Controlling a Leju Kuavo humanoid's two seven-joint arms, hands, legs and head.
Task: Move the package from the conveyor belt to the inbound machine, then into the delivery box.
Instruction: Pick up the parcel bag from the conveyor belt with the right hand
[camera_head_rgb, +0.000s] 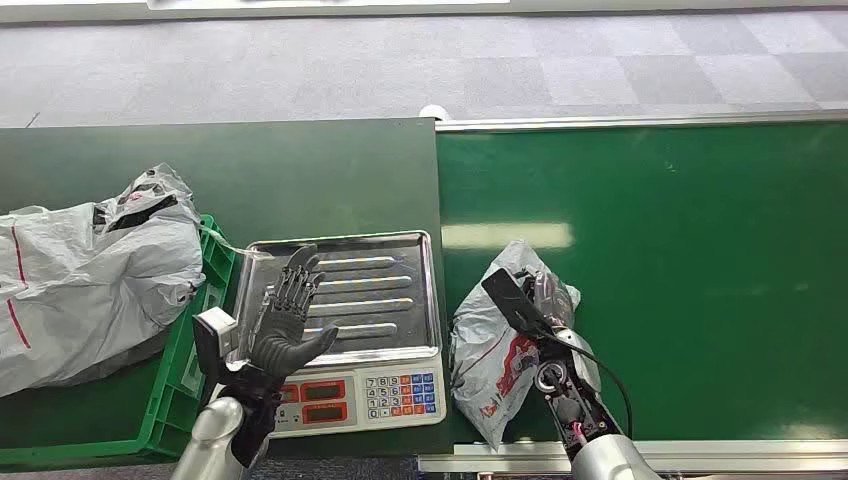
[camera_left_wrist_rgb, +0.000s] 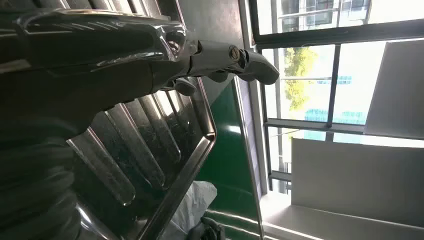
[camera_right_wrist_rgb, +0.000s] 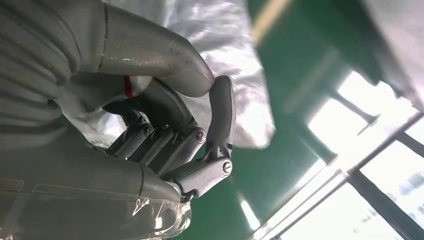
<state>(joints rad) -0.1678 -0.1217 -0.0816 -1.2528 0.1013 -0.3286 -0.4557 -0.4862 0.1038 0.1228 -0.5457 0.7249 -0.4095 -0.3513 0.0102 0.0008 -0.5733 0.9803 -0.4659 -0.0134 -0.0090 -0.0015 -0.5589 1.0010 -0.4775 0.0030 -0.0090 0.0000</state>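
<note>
The package (camera_head_rgb: 492, 352), a crumpled grey-white plastic bag with red print, lies on the green conveyor belt (camera_head_rgb: 700, 270) just right of the scale. My right hand (camera_head_rgb: 543, 308) rests on its top, and the fingers (camera_right_wrist_rgb: 200, 145) curl into the bag (camera_right_wrist_rgb: 220, 50) and grip it. The inbound machine is a scale with a ribbed steel tray (camera_head_rgb: 405, 262) and a keypad. Over the tray's left side my left hand (camera_head_rgb: 288, 322) hovers with fingers spread and nothing in it. The left wrist view shows that hand (camera_left_wrist_rgb: 215, 55) above the tray (camera_left_wrist_rgb: 187, 167), with the package (camera_left_wrist_rgb: 195, 200) beyond the tray's rim.
A green crate (camera_head_rgb: 183, 372) stands left of the scale, with a large grey bag (camera_head_rgb: 90, 270) lying in it and over its far side. A dark green table top (camera_head_rgb: 300, 170) lies behind the scale. The belt's metal rail (camera_head_rgb: 640, 121) runs along its far edge.
</note>
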